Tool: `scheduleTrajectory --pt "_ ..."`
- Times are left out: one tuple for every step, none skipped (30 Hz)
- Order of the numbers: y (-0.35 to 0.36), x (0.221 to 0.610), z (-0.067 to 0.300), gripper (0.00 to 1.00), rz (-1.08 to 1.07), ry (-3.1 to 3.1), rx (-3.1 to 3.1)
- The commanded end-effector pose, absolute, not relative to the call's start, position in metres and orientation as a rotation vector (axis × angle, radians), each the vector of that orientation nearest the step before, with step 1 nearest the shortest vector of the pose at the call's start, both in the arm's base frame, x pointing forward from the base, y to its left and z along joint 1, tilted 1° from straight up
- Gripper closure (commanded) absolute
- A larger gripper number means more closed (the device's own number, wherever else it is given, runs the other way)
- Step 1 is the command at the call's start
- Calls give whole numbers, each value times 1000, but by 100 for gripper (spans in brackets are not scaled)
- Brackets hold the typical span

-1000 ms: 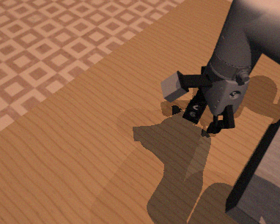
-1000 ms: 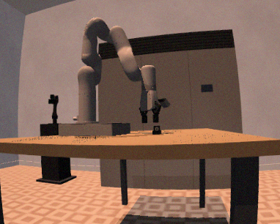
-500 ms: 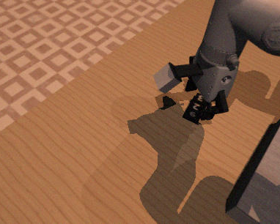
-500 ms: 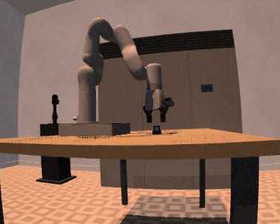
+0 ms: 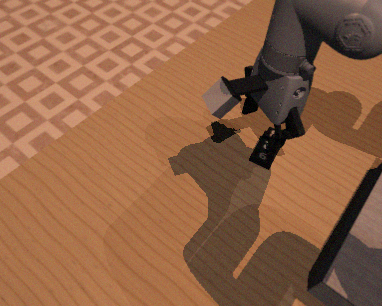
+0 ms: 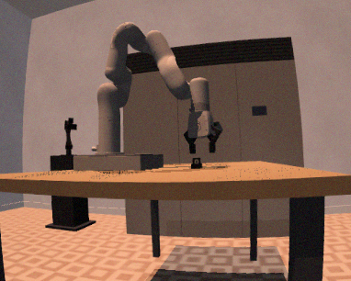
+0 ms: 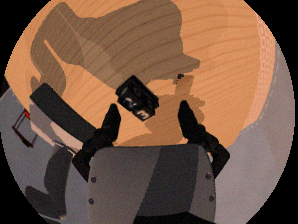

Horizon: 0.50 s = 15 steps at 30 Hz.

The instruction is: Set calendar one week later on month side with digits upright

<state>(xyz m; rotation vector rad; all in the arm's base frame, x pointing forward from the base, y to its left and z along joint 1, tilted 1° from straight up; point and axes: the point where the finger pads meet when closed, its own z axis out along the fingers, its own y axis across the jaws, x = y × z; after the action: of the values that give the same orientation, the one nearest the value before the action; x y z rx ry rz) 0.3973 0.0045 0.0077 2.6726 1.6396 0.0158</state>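
The calendar (image 5: 266, 149) (image 6: 197, 164) (image 7: 136, 97), a small black tray with dark digit cubes, stands on the wooden table (image 5: 62, 225) (image 6: 282, 174) (image 7: 230, 65). In the wrist view light digits show on the cubes' upward faces, the nearer one like a 3; the other is hard to read. The top view shows a faint digit like a 6. The month side cannot be read. My gripper (image 5: 248, 118) (image 6: 202, 149) (image 7: 148, 109) is open and empty, above the table. Its fingertips are higher than the calendar, which appears left of their middle in the wrist view.
The robot's base block (image 5: 372, 215) (image 6: 107, 162) (image 7: 65, 112) stands on the table beside the work area. The arm's shadow falls across the wood around the calendar. A small dark patch (image 5: 222, 132) (image 7: 180, 78) shows on the table; what it is cannot be told.
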Motion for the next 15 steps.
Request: scheduleTrajectory --pt "3 403 8 0 16 1700 2634" --pt "2 404 8 0 15 1736 2611" --pt "1 406 8 0 15 1774 2585" --pt "-2 411 8 0 15 1793 2571" --pt "-2 411 8 0 15 1793 2571" --pt "-2 411 8 0 15 1793 2571" --pt "-6 418 8 0 15 1793 2571" --pt "-8 422 8 0 15 1793 2571" --pt "-9 424 8 0 15 1793 2571" --pt "-9 424 8 0 15 1793 2571" --pt "-9 424 8 0 15 1795 2570" --pt "-9 425 8 0 15 1803 2564" --pt "-10 426 8 0 15 1822 2550" --pt "-11 427 9 0 15 1851 2529" --pt "-12 429 9 0 15 1886 2503"
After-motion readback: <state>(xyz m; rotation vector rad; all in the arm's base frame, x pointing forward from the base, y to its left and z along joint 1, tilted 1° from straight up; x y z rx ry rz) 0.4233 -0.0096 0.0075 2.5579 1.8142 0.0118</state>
